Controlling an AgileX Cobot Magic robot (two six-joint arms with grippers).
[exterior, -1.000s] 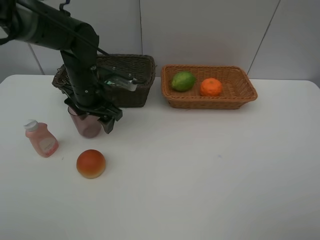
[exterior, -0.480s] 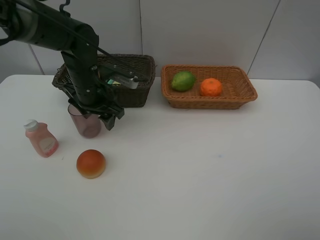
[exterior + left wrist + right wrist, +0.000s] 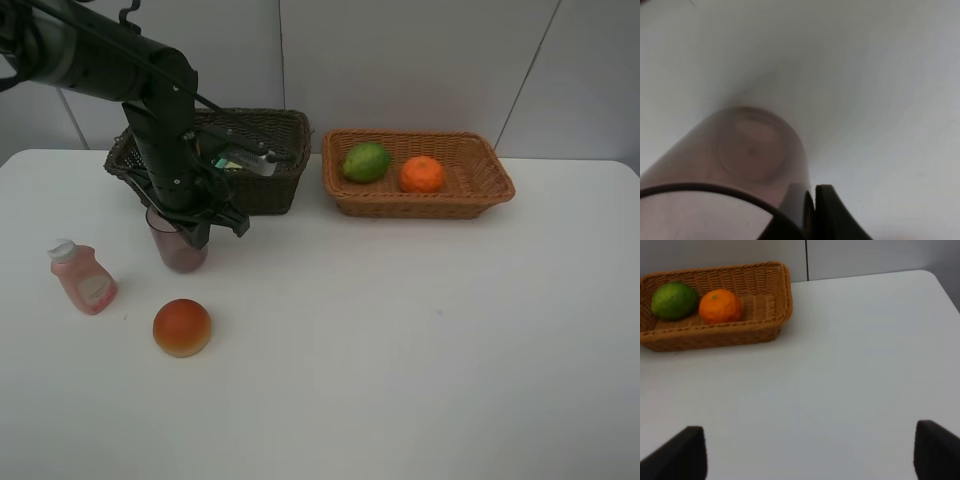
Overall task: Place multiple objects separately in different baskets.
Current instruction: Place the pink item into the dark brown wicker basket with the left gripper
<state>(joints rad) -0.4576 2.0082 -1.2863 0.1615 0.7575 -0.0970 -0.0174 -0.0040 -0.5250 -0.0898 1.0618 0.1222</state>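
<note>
My left gripper (image 3: 203, 222) is shut on the rim of the translucent purple cup (image 3: 181, 250), which stands just in front of the dark brown basket (image 3: 282, 128). In the left wrist view the cup (image 3: 750, 150) has its wall pinched between my fingers (image 3: 832, 212). Something pale and green (image 3: 236, 160) lies in the dark basket. The lime (image 3: 366, 161) and tangerine (image 3: 422, 174) lie in the light tan basket (image 3: 470, 190). The pink bottle (image 3: 84, 278) and the red-orange fruit (image 3: 182, 327) are on the table at the left. My right gripper (image 3: 812, 455) is open and empty.
The white table (image 3: 420, 340) runs to a white panelled wall behind the baskets. The right wrist view shows the tan basket (image 3: 775, 300) with the lime (image 3: 674, 300) and tangerine (image 3: 720, 306), and the table's corner (image 3: 930, 275).
My left gripper has closed on the cup's rim, and the cup has shifted slightly to the right. Everything else is where it was.
</note>
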